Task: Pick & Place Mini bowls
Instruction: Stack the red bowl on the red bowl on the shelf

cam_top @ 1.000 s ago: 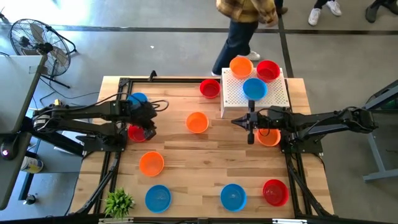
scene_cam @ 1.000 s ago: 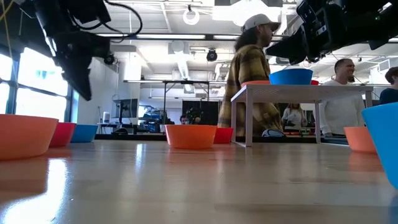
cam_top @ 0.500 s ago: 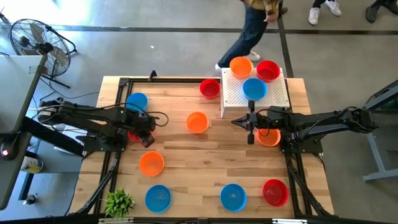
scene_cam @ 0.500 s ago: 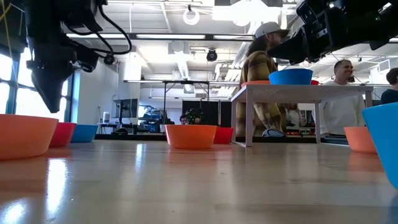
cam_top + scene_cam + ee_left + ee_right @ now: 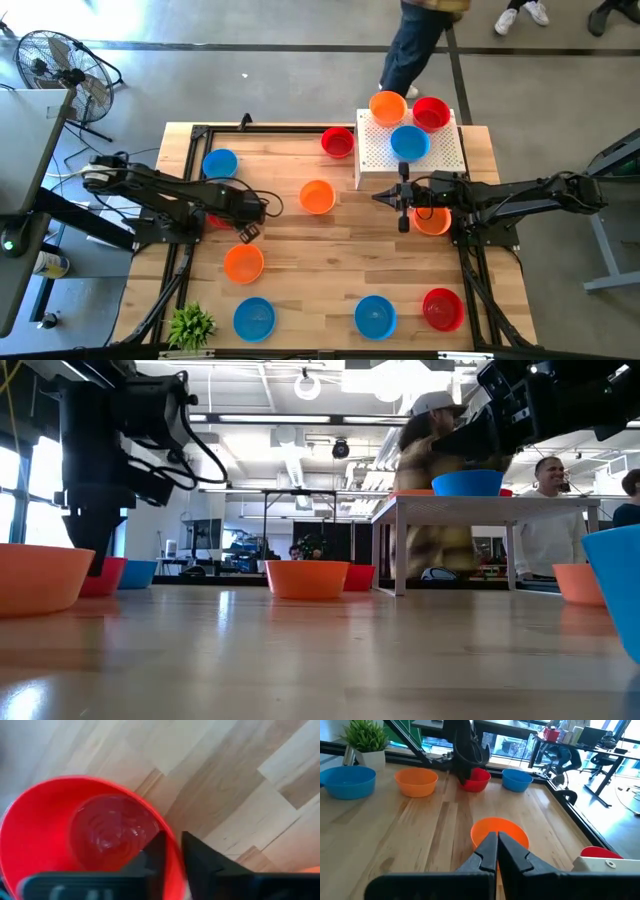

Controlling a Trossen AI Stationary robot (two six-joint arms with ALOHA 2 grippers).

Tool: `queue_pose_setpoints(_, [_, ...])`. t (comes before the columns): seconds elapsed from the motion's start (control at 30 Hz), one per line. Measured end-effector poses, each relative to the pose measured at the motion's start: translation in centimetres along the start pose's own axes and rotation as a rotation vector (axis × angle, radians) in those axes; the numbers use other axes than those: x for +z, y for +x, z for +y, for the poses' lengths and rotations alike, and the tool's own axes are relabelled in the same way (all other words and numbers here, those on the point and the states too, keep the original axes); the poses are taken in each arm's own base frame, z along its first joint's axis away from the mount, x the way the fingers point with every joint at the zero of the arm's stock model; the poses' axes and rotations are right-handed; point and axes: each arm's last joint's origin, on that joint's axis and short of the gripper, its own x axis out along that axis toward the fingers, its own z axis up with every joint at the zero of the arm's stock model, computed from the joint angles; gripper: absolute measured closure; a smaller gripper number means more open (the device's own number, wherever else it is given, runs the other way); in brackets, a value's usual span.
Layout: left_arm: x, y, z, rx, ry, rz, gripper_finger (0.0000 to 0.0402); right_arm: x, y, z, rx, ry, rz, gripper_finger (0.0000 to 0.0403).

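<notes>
Red, orange and blue mini bowls stand about the wooden table (image 5: 300,240). My left gripper (image 5: 174,857) is down on a red mini bowl (image 5: 100,830) at the table's left, shut on its rim; in the low view it stands behind an orange bowl (image 5: 40,575). My right gripper (image 5: 403,222) hangs shut above the table beside the white perforated box (image 5: 440,155), holding nothing. An orange bowl (image 5: 500,831) sits on the table beyond its fingers. My left gripper has the red bowl's rim (image 5: 172,847) between its two fingers, one finger (image 5: 156,851) inside the bowl and the other (image 5: 196,857) outside. The fingers come from above, pointing down. The bowl sits upright with its base on the table (image 5: 105,585).
On the white box stand an orange (image 5: 387,107), a red (image 5: 431,112) and a blue bowl (image 5: 409,142). More bowls are at the near edge (image 5: 254,318) (image 5: 374,316) (image 5: 442,308) and mid-table (image 5: 317,197) (image 5: 243,263). A small plant (image 5: 190,325) is at the near left corner. A person (image 5: 420,45) walks behind the table.
My left gripper has come down and shifted a little toward the table's near right, ending on the red bowl's rim. The bowl has stayed in place. The person behind the table has walked toward the right.
</notes>
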Motion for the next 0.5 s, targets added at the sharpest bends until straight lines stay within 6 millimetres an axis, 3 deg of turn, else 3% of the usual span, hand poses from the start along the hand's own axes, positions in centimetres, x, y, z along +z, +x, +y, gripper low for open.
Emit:
queue_pose_setpoints(0.07, [0.1,0.0,-0.1,-0.005,0.027,-0.006,0.0389,0.0,0.0,0.0,0.001,0.001,0.004,0.0402])
queue_pose_setpoints(0.23, [-0.1,-0.4,0.1,-0.018,0.033,0.018,0.0393,-0.1,0.0,0.0,0.002,0.002,0.009,0.0402])
queue_pose_setpoints(0.37, [0.8,-2.1,-0.7,-0.051,0.101,-0.038,0.0397,-0.1,0.0,0.0,0.001,0.003,0.009,0.0403])
queue_pose_setpoints(0.5, [1.9,-4.6,-3.0,-0.108,0.289,-0.202,0.0398,-0.1,0.0,0.0,-0.008,0.004,0.010,0.0403])
